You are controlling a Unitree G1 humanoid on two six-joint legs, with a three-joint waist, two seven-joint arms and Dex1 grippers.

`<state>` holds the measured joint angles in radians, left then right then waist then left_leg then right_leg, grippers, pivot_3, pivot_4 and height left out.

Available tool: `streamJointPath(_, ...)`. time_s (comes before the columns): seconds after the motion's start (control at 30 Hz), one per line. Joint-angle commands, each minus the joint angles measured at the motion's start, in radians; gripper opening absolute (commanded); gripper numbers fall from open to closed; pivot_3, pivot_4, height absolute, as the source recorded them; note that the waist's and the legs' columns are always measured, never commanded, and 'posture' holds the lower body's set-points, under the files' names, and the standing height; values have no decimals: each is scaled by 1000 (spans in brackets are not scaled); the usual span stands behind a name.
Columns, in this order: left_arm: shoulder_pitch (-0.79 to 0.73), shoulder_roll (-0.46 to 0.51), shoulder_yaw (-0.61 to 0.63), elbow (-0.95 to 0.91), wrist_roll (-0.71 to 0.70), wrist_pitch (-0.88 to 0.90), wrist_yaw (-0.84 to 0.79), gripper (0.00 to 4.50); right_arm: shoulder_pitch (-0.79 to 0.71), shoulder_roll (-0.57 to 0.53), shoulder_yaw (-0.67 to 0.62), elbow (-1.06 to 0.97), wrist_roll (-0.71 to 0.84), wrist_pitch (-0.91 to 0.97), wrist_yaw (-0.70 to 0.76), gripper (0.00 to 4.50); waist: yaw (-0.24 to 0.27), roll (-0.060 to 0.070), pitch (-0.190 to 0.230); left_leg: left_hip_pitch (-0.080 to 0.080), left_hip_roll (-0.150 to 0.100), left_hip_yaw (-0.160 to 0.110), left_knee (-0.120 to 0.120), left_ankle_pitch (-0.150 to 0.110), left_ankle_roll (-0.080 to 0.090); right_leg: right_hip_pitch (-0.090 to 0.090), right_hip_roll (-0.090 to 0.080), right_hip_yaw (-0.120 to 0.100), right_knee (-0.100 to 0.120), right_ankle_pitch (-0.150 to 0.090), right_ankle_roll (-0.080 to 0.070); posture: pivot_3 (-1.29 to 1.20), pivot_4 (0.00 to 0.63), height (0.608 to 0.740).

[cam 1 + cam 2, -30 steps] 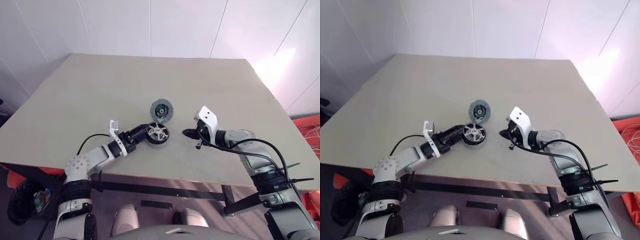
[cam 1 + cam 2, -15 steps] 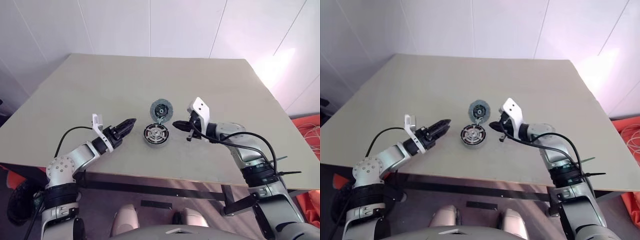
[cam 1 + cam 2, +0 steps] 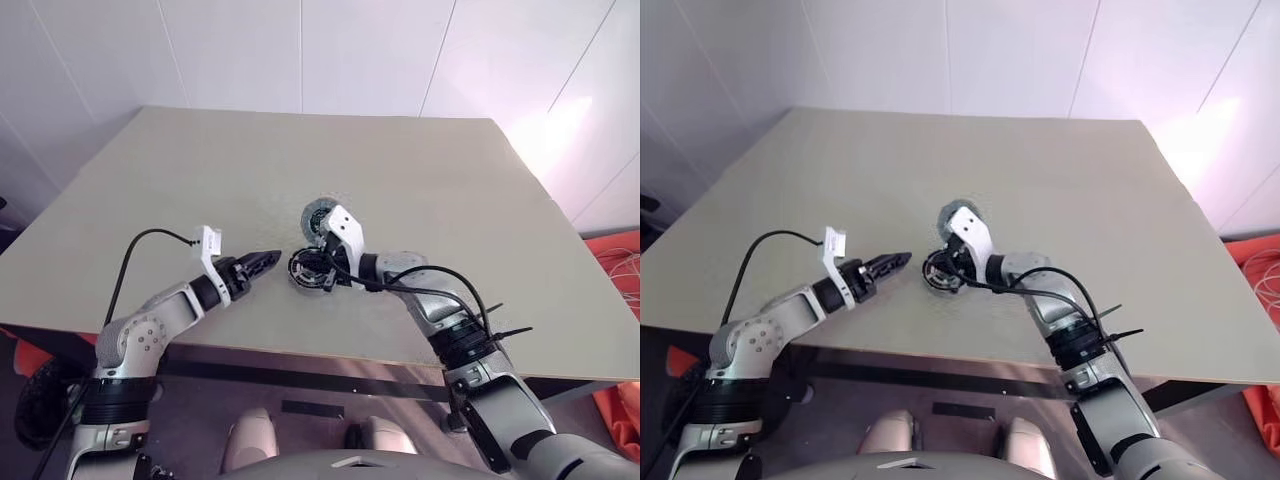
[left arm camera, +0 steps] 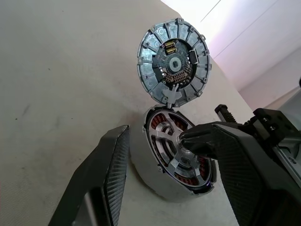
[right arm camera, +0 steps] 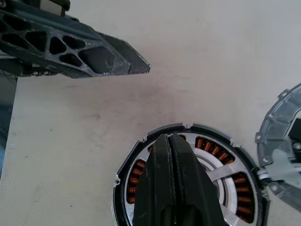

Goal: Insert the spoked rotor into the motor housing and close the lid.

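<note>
Pressing on the spoked rotor [image 4: 176,149], closed right gripper [image 5: 170,141]; left gripper [image 3: 270,258] empty, apart.

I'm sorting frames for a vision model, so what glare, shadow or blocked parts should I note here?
Left eye view: bright glare patch on the wall at right; the table is evenly lit. Left wrist view: blown-out background above the lid; right gripper covers part of the spoked rotor. Right wrist view: shut fingers block the rotor's hub; left gripper is in sharp focus.
</note>
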<state>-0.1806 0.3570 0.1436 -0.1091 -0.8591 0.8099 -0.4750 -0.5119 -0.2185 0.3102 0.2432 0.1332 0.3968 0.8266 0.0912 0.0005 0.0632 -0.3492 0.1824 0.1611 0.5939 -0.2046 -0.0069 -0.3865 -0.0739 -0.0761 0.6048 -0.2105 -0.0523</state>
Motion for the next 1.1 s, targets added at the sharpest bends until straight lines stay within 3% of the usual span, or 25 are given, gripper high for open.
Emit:
streamJointPath(0.03,-8,9,10,-60,17,-25,-13,2914,-2,10,-3,33,-12,-27,-8,0,0,0,0,0,0,0,0,0,0,0,0,0,0,0,0,0,0,740)
streamJointPath(0.4,-4,31,-38,-56,141,-97,-67,2914,-62,-29,-73,-43,25,-37,0,0,-1,0,0,0,0,0,0,0,0,0,0,0,0,0,0,0,0,740)
streamJointPath(0.57,4,31,-67,-36,219,-168,-91,2914,-108,-29,-97,19,19,-55,-4,0,-8,0,0,0,0,0,-1,0,-1,-1,0,0,1,0,0,0,0,740)
streamJointPath(1.1,5,31,-18,-16,264,-210,-90,2914,-34,-9,-83,103,-14,-87,-28,0,-23,0,0,1,0,0,0,1,-1,0,0,0,1,0,-1,0,0,740)
